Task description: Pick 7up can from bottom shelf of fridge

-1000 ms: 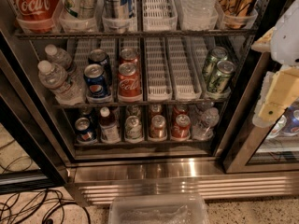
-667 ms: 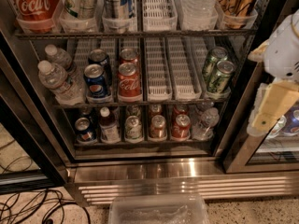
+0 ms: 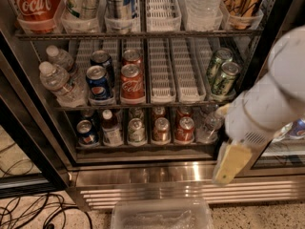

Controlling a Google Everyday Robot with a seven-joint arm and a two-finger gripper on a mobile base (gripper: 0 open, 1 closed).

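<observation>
1. The tall glass-door fridge (image 3: 35, 142) with black door frames is being viewed from above and in front, its ribbed stainless steel base (image 3: 143, 194) gleaming along the near edge.
2. The bottom shelf (image 3: 143, 147), a dark wire rack with a shiny steel front lip, is being filled by a row of small upright containers.
3. The 7up can (image 3: 136, 130), a small aluminium cylinder with a silver pull-tab top and a pale green and white body, is being shown upright, third from the left in that row.
4. It is being flanked by a small white-capped bottle (image 3: 111, 128) just to its left and a red aluminium can (image 3: 161, 129) just to its right.
5. The gripper (image 3: 229, 165), a flat, matte, cream-coloured piece at the end of a rounded white arm (image 3: 267, 104), is being held low at the right, in front of the steel base and well apart from the 7up can.
6. It is being held fully open, and nothing is being gripped.
7. A clear, crinkled plastic tub (image 3: 162, 216) is being seen on the speckled floor, nearest of all.
</observation>
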